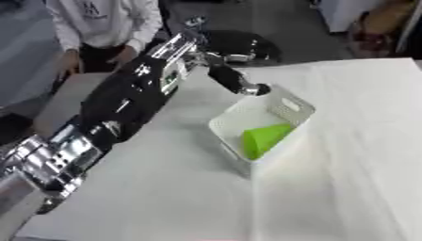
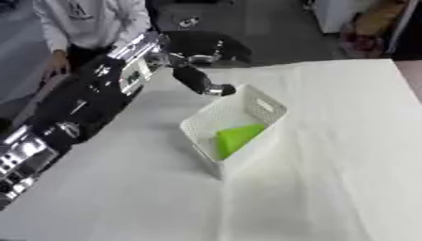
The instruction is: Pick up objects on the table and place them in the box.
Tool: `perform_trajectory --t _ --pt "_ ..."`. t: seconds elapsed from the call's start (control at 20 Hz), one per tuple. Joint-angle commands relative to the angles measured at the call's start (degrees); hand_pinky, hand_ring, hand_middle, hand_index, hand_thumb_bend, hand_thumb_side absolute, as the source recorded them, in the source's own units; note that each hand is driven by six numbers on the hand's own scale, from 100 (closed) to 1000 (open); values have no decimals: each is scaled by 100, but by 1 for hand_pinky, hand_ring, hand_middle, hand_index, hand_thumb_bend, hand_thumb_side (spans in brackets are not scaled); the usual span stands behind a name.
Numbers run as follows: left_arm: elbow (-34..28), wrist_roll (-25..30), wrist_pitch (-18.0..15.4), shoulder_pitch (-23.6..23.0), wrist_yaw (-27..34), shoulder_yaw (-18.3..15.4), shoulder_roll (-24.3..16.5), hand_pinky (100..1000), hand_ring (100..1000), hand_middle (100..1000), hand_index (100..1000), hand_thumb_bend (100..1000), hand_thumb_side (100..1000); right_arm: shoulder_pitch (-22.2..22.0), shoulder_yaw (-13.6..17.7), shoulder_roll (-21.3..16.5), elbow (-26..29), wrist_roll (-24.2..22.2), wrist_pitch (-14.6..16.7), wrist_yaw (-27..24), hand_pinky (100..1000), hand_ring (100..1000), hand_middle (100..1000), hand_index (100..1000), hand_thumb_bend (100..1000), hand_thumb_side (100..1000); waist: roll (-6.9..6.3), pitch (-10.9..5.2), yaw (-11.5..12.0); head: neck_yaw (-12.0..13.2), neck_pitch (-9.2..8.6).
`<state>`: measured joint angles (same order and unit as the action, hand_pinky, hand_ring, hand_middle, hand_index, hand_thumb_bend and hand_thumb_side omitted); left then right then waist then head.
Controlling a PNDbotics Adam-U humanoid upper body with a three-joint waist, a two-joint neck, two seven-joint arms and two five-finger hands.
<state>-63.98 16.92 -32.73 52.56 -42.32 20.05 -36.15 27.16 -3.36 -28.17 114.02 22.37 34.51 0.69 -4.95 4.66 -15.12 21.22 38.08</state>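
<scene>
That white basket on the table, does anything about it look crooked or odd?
No. The white basket sits at an angle on the table but rests flat. The green object lies inside it. The left hand is at its far rim.

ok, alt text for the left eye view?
The robot's left hand reaches from the lower left to the far rim of a white box on a white-covered table. A green object lies inside the box. The right hand is out of view.
</scene>
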Motion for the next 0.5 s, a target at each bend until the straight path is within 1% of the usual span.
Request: perform_trajectory --t 0.05,0.2,0.25,0.3,0.35,0.4,0.45,0.5 --pt "-95 49 71 128 229 -118 -141 1000 1000 1000 1000 304 1000 112 52 -70 57 -3 1 -11 149 311 318 408 195 422 25 -75 10 35 -21" --pt "-230 -53 54 49 377 -135 -166 1000 1000 1000 1000 318 1000 103 58 -74 57 4 4 0 149 311 318 408 195 422 30 -72 23 15 -70" --pt "-345 -195 -5 3 473 -151 -173 1000 1000 1000 1000 311 1000 95 62 -75 57 9 2 7 149 311 318 408 194 422 34 -68 33 -29 -184" --pt "-493 -404 -69 -75 593 -168 -195 1000 1000 1000 1000 305 1000 83 66 -76 57 15 0 17 149 311 318 409 194 423 39 -62 47 -103 -358" --pt "-646 -644 -114 -171 727 -184 -209 1000 1000 1000 1000 275 1000 72 67 -76 57 18 -5 30 149 312 318 409 192 424 47 -53 62 -207 -609" --pt "-795 -900 -132 -281 866 -193 -232 1000 1000 1000 1000 275 1000 64 65 -76 57 20 -9 44 149 312 318 409 192 424 52 -46 74 -296 -822" --pt "-940 -1169 -118 -419 1036 -227 -211 1000 1000 1000 1000 219 1000 53 66 -76 57 23 -12 59 149 312 318 409 190 425 66 -34 96 -454 -1176" --pt "-1103 -1458 -80 -606 1282 -269 -168 1000 1000 1000 1000 215 1000 39 69 -79 57 28 -8 77 149 312 318 409 190 425 80 -24 122 -618 -1523"
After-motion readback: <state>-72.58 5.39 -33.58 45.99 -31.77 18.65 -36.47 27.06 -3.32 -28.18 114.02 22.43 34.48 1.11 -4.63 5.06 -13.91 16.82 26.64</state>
